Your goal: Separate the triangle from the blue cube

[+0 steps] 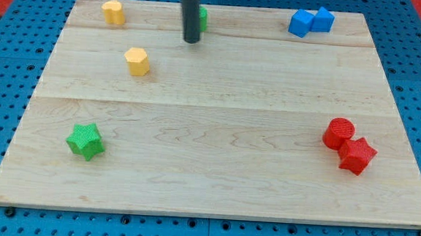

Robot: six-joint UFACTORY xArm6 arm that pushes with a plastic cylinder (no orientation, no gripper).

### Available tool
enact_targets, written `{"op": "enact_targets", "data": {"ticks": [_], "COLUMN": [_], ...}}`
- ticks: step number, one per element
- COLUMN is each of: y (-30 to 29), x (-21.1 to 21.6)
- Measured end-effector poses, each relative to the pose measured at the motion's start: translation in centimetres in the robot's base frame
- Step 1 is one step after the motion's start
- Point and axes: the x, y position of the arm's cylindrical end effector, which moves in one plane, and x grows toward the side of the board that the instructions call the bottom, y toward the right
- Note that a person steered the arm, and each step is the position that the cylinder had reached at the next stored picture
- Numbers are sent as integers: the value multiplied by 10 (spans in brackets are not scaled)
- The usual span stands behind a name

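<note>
the blue triangular block (323, 19) touches the blue cube (300, 23) at the wooden bench's (217, 133) top right, well to the right of my tip (192, 40). there is no gripper, only a dark rod. a green block (202, 18) sits partly hidden just behind the rod; a yellow hexagonal block (137, 61) lies left of my tip.

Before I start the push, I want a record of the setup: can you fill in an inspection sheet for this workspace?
Surface: wooden board, flat, unmarked.
Job's things: blue triangle and blue cube touching, at the view's top right.
Clutter: two yellow blocks, green star, red cylinder against red star, green block partly hidden behind the rod.
Hand: none; my tip sits beside the green block, far left of the blue pair.
Cables: nothing seen.
Surroundings: blue pegboard.
</note>
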Motion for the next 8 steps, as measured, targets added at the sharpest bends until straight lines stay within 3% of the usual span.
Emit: {"op": "enact_targets", "data": {"ticks": [2, 3, 4, 5, 7, 8], "y": [179, 305, 343, 327, 213, 202], "x": [12, -17, -81, -105, -104, -94]}}
